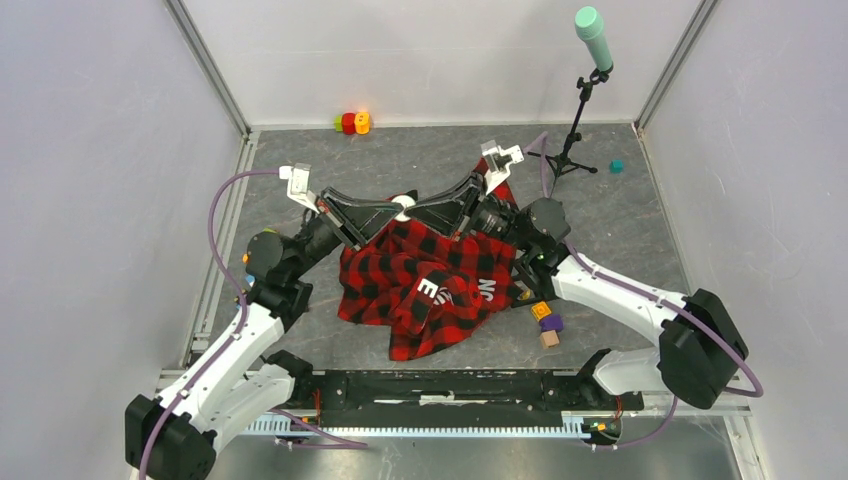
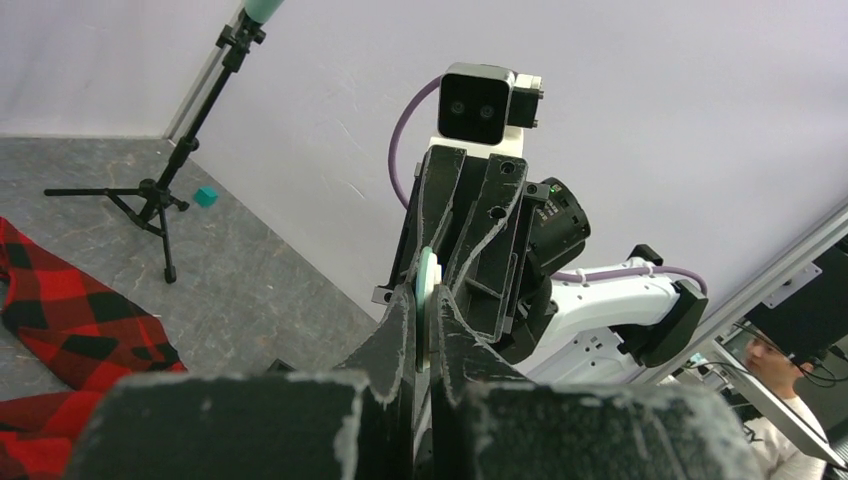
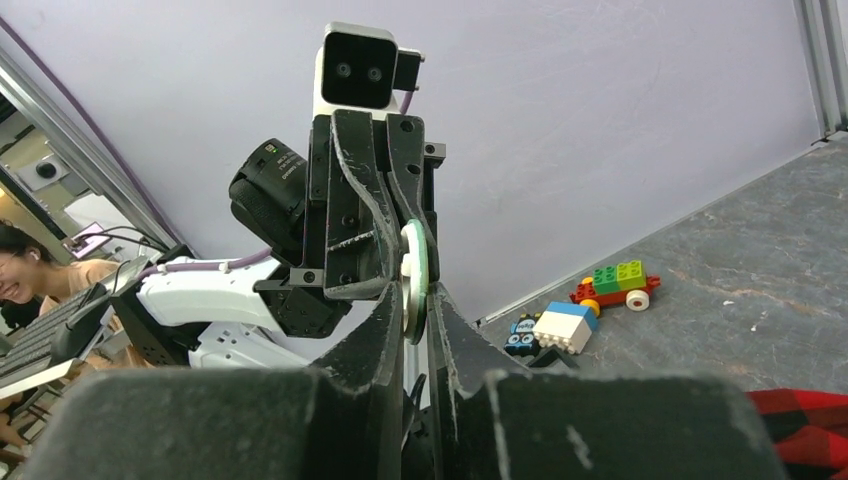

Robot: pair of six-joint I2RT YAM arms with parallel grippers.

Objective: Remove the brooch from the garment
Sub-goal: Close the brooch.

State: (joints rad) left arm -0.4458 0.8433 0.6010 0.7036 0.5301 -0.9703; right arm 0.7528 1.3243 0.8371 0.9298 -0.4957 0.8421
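L fingers [image 2: 390, 335] + R fingers [image 3: 375, 335] both pinch white round brooch [image 1: 403, 207] above flannel shirt [image 1: 420, 285] crumpled on tabletop [image 1: 640, 220]. Brooch edge-on, mostly hidden; can't tell if still pinned.

Item count, overhead view:
1 garment [image 1: 430, 285], 1 brooch [image 1: 403, 207], 1 tripod stand [image 1: 575, 120] upper right, 1 teal cube [image 1: 617, 166] beside it, 3 loose blocks [image 1: 551, 324] right of centre, 1 brick toy [image 1: 351, 122] top, left of centre.
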